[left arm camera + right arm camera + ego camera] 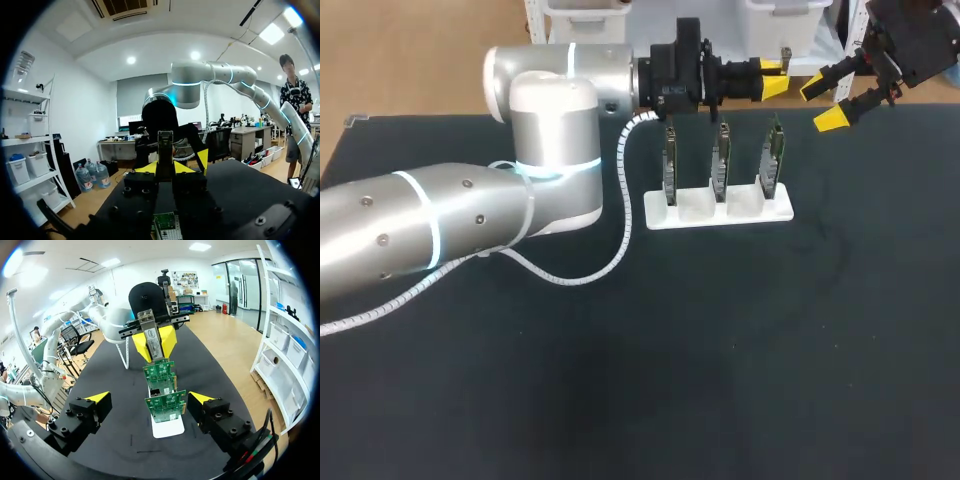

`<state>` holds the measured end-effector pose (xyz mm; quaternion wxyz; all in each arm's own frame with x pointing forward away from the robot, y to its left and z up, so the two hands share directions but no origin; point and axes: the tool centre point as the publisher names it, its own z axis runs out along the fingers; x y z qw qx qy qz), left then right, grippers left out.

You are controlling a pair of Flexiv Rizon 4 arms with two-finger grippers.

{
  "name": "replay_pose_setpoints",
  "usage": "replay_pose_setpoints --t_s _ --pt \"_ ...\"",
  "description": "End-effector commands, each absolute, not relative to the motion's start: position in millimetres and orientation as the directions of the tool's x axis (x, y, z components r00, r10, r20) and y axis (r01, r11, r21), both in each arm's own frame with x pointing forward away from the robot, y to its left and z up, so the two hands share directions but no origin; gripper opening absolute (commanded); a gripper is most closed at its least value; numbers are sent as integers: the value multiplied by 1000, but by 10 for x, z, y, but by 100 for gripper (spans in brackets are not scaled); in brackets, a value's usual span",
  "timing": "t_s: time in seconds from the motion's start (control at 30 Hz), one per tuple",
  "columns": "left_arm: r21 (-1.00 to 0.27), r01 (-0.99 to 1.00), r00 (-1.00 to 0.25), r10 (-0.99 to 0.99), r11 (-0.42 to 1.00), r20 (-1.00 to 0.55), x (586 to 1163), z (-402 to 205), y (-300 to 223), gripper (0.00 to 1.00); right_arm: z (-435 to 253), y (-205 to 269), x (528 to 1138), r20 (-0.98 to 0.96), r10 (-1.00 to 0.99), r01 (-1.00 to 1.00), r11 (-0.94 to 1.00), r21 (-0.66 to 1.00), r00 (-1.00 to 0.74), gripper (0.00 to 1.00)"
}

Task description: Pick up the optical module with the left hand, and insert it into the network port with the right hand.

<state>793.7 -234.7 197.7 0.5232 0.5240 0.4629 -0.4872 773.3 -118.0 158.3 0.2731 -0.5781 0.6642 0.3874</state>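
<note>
Left gripper (773, 78): clamped on the optical module (149, 333). Both yellow fingertips (168, 341) press on it from opposite sides. In the right wrist view the module shows as a narrow metal-coloured bar, with its end sticking up above the tips. In the left wrist view the same bar stands upright between my own tips. The left arm (440, 225) comes in low across the table (720, 350), with a white coiled cable (590, 275) hanging from it onto the dark surface. It holds the claw level in the air above the far side of the table. Right gripper (823, 104): fingers spread wide, nothing between them, nothing touching them. It hangs in the air just beside the left claw's tips, close but apart, and faces them. White stand (720, 210): resting flat on the table under and a little nearer than the two claws. It carries three green circuit boards (720, 160) set upright in a row, each in its own slot. In the right wrist view the boards line up one behind another ahead of my open fingers, with the held module above and beyond them. The module touches none of the boards. I can make out a metal port opening on a board below the module.
</note>
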Motion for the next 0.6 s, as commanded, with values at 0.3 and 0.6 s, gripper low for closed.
replay_pose_setpoints --t_s 0.3,0.6 --pt "102 994 102 -8 -43 -995 7875 2018 -2379 0 1586 -1178 7718 -811 -557 -980 34 196 -182 100" --pt "104 994 104 -3 -46 -995 7868 2024 -2377 0 1586 -1178 7718 -811 -557 -980 34 196 -182 100"
